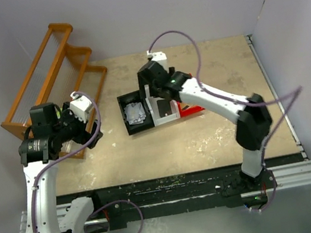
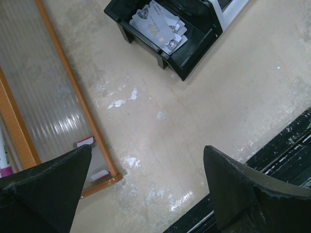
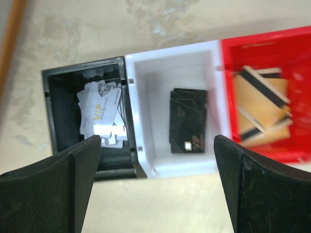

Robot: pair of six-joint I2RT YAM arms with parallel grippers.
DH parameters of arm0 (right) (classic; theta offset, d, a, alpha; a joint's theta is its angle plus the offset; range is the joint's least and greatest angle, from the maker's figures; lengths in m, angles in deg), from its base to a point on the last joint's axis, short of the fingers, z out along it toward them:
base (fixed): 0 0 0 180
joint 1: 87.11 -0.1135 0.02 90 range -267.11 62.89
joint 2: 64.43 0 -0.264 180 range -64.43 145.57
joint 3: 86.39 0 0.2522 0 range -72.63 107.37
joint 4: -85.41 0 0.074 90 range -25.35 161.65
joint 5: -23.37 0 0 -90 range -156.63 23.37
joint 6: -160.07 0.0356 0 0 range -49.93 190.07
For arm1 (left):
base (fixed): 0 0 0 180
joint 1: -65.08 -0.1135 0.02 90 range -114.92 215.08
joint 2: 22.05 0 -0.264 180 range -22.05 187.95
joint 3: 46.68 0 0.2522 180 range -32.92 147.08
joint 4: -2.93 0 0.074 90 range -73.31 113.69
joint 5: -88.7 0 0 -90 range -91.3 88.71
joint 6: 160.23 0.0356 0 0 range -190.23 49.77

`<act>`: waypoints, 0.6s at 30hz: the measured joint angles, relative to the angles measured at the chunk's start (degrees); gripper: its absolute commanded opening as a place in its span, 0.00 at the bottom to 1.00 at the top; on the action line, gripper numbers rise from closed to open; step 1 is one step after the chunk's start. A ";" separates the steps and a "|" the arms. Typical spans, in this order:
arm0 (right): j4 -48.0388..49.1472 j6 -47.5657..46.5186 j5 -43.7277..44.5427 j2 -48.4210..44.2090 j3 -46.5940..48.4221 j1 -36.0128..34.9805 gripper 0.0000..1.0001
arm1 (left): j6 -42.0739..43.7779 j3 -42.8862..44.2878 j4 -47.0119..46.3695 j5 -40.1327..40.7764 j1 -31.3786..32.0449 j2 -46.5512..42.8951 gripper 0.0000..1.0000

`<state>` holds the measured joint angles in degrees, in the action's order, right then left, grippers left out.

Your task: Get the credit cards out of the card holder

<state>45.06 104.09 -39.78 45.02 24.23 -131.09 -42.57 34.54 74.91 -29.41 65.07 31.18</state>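
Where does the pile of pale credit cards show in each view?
Top external: credit cards near centre, in the black bin.
Left wrist: cards at top middle, same bin.
Right wrist: cards left of centre, that bin.
Shared landmark: the black bin holding them.

Credit card point(image 3: 99, 112), topmost of the pale pile in the black bin point(image 3: 60, 92): gold letters "VIP" across its face, seen from the right wrist.
Same credit card point(image 2: 158, 29), left wrist view: the gold lettering shows again, turned at a slant and harder to read.
Black card point(image 3: 188, 120), in the white bin point(image 3: 155, 97): a small pale mark near its lower edge, too blurred to read.
Tan cards point(image 3: 260, 104), in the red bin point(image 3: 296, 58): dark stripes only, no legible lettering.
Top external view: nothing readable.
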 measured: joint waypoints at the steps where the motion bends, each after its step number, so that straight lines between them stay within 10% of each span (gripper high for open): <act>1: -1.57 1.84 1.51 -4.39 -1.36 0.00 1.00 | 0.07 -0.35 -0.52 0.02 0.00 -0.09 0.99; 8: -11.08 19.50 6.40 -32.37 -21.99 4.59 1.00 | 0.68 -1.01 -2.38 0.33 0.00 1.36 0.99; 18: -15.69 25.94 0.55 -53.68 -48.85 33.57 0.99 | 0.63 -0.98 -2.47 -1.36 0.00 4.35 0.99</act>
<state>29.37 130.03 -39.23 -8.66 -24.62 -97.52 -41.93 33.56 72.44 -30.77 65.07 35.53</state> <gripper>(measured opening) 0.995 0.992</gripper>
